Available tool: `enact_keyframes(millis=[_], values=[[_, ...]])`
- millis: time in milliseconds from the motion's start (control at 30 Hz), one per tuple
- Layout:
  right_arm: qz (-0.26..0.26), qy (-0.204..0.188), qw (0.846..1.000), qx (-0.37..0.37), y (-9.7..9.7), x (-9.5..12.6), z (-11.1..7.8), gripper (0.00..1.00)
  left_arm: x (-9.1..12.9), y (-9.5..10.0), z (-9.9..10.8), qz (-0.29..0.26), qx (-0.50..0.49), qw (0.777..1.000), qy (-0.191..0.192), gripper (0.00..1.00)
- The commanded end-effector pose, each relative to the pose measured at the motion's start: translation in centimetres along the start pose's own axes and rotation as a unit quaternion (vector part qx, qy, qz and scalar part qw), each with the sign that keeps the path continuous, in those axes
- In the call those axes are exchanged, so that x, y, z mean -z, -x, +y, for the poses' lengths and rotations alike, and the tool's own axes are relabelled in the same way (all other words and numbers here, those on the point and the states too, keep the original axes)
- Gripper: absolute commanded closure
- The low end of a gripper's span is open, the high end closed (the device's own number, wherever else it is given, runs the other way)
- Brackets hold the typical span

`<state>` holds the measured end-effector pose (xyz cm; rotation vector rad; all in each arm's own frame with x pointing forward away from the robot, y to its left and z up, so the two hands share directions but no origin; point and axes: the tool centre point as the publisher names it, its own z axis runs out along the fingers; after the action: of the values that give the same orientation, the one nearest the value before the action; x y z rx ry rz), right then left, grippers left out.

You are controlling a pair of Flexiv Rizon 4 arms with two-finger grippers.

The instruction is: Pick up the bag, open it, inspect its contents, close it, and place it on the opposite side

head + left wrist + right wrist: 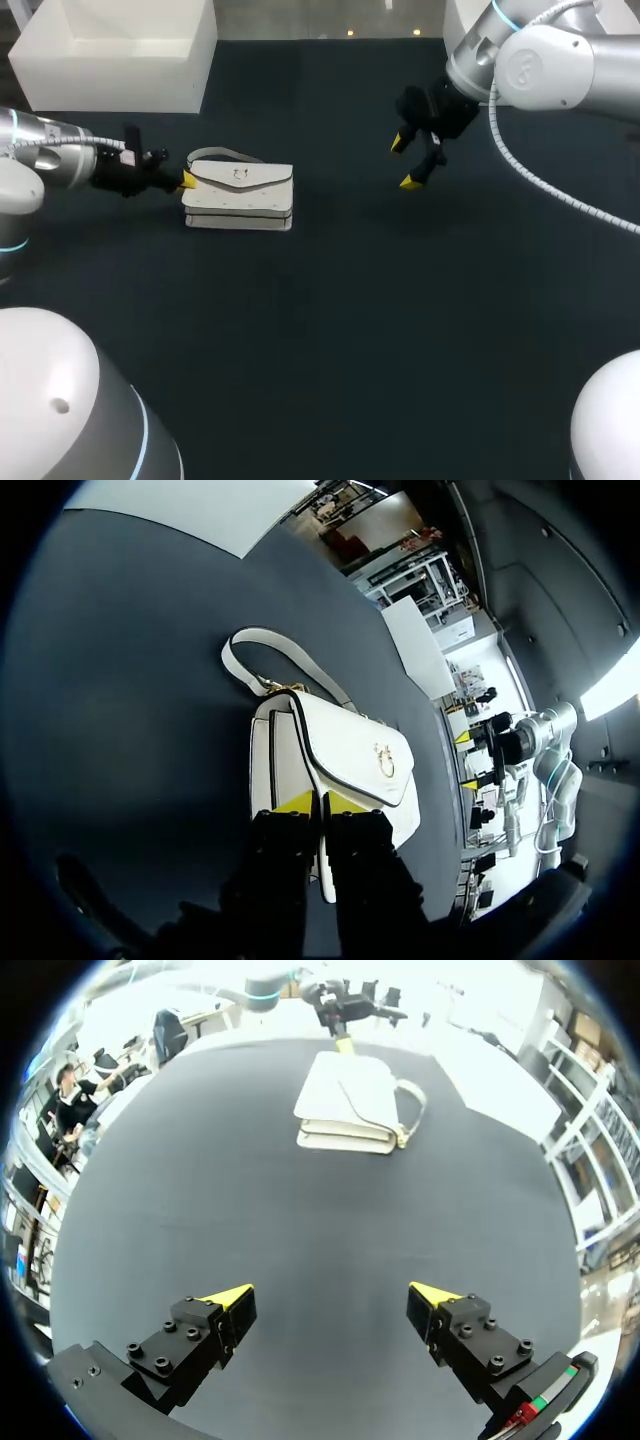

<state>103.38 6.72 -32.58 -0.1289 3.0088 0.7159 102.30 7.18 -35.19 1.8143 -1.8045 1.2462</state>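
I am gripping the bag with my left gripper. Its two fingers are pinching close together on a thin white edge at the bag's near short end, as far as the wrist view is letting me judge. The bag is lying flat on the left half of the table, flap up, its long axis running across the table in line with my left arm. The strap is arching along its back edge, toward a white box. My right gripper is hanging above the table well apart from the bag's other end, fingers spread wide and holding nothing. The left arm is the nearer one, so I am expecting it to lift, with dark tabletop stretching rightward as room to carry it
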Motion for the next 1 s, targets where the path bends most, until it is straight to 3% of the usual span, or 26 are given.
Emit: enact_keyframes(millis=[33,567,800,1000], values=[[0.001,0.001,1.000,0.000,0.1,0.0,0.0,0.00,-1.2,-0.5,0.9,0.002,0.001,0.998,-0.058,1.00],[0.001,0.001,1.000,0.000,0.1,0.0,0.0,0.00,-4.8,-4.0,0.7,0.017,-0.016,0.999,-0.041,1.00],[0.001,0.001,1.000,0.000,0.1,0.0,0.0,0.00,-6.6,-4.6,1.1,0.027,-0.012,0.999,-0.034,1.00],[0.001,0.001,1.000,0.000,0.1,0.0,0.0,0.00,-6.8,-5.0,1.3,0.027,-0.010,0.999,-0.034,1.00]])
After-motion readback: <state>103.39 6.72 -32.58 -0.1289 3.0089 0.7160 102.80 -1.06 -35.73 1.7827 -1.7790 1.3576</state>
